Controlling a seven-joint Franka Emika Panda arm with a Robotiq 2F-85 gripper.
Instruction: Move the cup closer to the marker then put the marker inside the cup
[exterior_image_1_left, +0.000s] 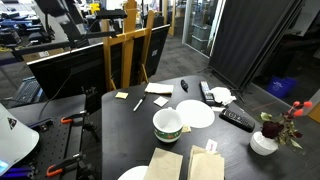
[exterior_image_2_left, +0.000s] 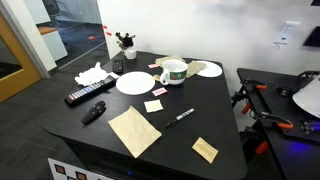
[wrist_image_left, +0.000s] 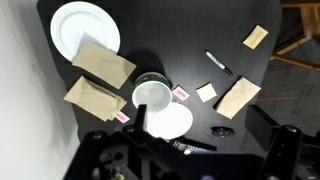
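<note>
Glossy, seemingly ceramic cup (exterior_image_1_left: 167, 123); matt table (exterior_image_2_left: 220, 110)

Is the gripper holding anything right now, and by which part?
Nothing. The gripper is empty, high above the table; the cup and marker rest on it.

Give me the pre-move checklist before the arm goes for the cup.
1. Cup upright, looks empty: ok.
2. Marker lying free, apart from the cup: ok.
3. Slide path from cup to marker: not ok; a pink sticky note and a yellow sticky note lie flat in between.
4. Gap between the cup and the nearby plate: cannot tell, they overlap in the wrist view.
5. Gripper open: ok.
</note>
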